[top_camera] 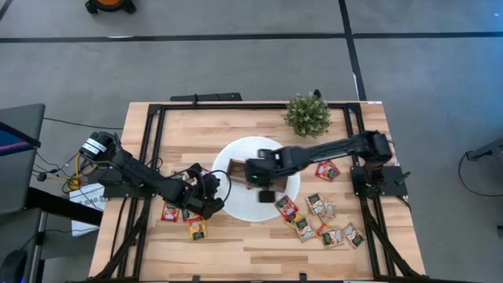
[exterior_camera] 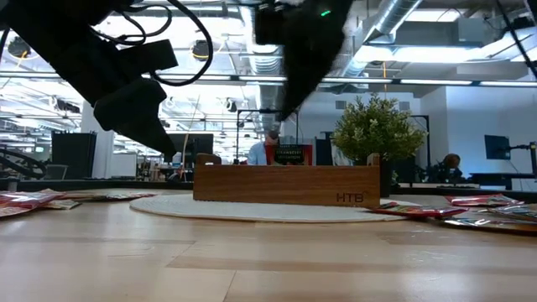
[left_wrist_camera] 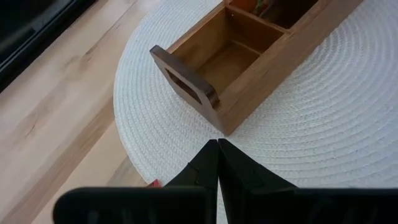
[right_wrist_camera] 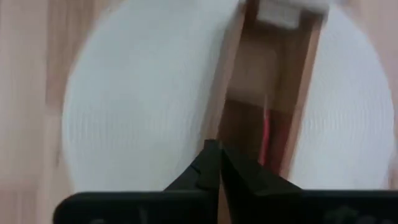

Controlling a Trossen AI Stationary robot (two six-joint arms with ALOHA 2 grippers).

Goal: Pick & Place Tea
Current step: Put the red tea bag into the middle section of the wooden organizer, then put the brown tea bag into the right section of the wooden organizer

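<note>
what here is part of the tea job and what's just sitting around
Part of the job: tea sachets, wooden box on the white mat, left gripper, right gripper.
Just sitting around: green plant, table.

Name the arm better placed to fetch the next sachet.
Probably left: the left gripper, shut and empty, hovers beside the sachets by the mat's edge, while the right gripper is over the wooden box.

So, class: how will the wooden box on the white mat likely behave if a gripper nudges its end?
The wooden box looks rigid, with thick walls, so it should not flex. It sits long and low on the woven white mat, so tipping seems unlikely. The mat's ribbed weave probably adds grip, so it may pivot rather than glide.
</note>
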